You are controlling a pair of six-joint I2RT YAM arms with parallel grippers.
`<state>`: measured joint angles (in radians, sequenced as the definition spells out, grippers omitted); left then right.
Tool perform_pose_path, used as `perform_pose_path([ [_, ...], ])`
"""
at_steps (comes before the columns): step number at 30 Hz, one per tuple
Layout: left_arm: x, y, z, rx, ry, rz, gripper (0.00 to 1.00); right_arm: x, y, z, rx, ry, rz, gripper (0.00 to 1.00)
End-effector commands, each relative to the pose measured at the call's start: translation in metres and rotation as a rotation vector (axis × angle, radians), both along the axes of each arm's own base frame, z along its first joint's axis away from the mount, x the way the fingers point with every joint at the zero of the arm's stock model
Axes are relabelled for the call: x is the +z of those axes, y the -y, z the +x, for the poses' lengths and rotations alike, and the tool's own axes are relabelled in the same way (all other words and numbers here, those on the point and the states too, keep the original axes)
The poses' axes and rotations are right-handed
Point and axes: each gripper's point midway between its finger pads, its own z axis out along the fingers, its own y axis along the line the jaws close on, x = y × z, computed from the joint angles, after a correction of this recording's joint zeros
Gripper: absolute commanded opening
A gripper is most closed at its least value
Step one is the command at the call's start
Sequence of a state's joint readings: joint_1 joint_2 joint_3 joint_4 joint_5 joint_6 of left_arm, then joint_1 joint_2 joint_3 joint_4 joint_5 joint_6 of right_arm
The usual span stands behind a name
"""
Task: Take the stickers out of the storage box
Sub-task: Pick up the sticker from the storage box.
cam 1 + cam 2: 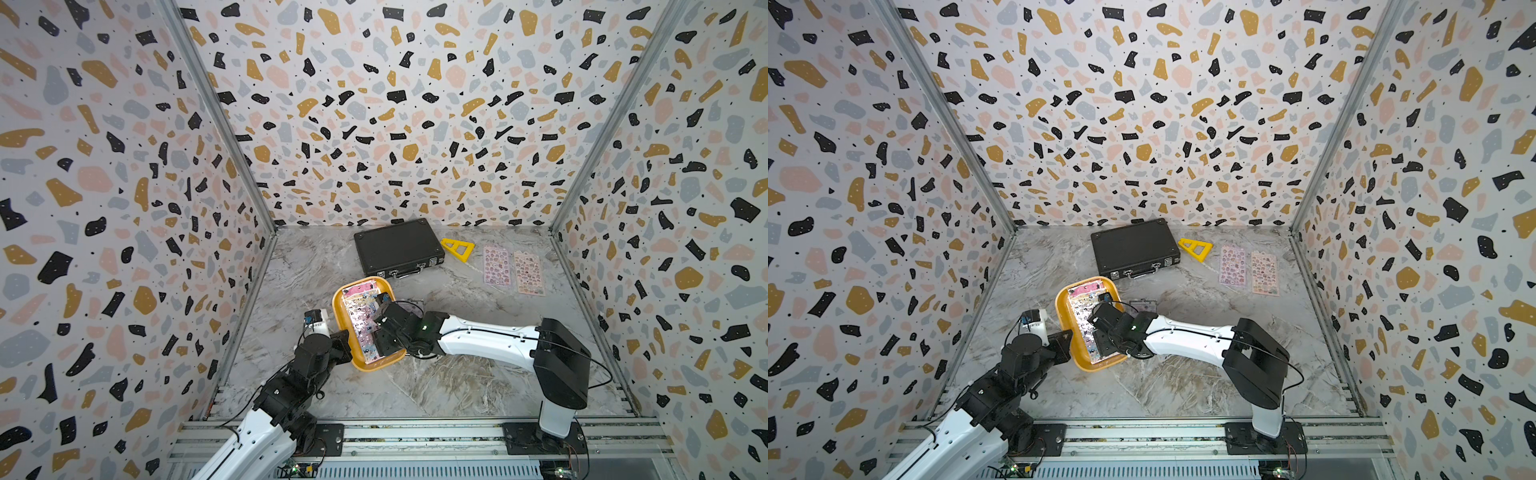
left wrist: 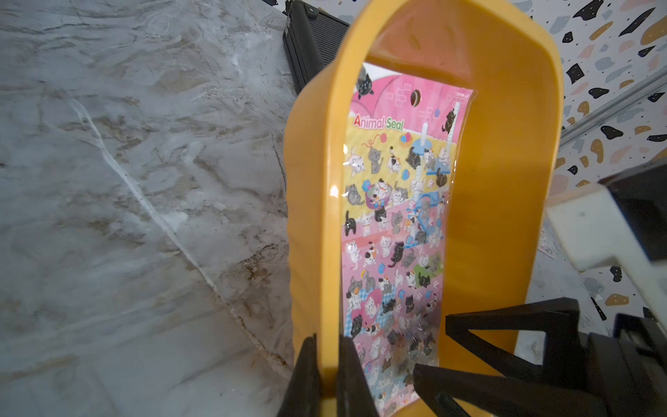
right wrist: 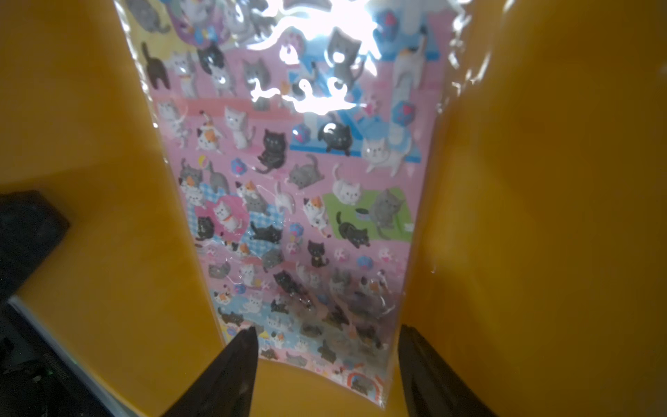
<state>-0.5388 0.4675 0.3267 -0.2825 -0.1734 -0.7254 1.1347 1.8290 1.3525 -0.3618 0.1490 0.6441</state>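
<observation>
A: Terrazzo-print walls, marbled tabletop. In both top views the storage box, a shallow orange tray, sits nearer the left edge, half hidden by arms.
B: The stickers?
A: Glossy sheets inside; their number is unclear. Two loose sheets lie toward the far right corner, near a yellow triangle ruler and black briefcase.
B: Left wrist?
A: The left claw pinches the box's rim; the top sheet reads "Animal Seal".
B: Right wrist?
A: The right claw is spread over that sheet's end; glare whitens its far part.
</observation>
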Motion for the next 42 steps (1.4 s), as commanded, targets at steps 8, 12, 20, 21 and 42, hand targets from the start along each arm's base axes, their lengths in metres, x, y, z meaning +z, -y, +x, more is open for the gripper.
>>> perform_pose_path([
  [8,0.028,0.008,0.007,-0.016,0.1,-0.072,0.0,-0.004,0.0,0.003,-0.022,-0.065,0.041,0.63],
  [12,0.027,0.008,0.006,-0.014,0.096,-0.072,0.0,0.01,-0.002,-0.006,0.017,-0.071,0.115,0.52],
  [20,0.026,0.009,0.007,-0.018,0.09,-0.077,0.0,0.029,-0.005,-0.024,0.078,-0.131,0.24,0.44],
  [21,0.026,0.009,0.006,-0.019,0.09,-0.076,0.0,0.031,-0.005,-0.025,0.082,-0.145,0.262,0.43],
  [42,0.025,0.018,0.008,-0.062,0.101,-0.094,0.0,0.053,0.013,-0.038,0.067,-0.234,0.573,0.39],
])
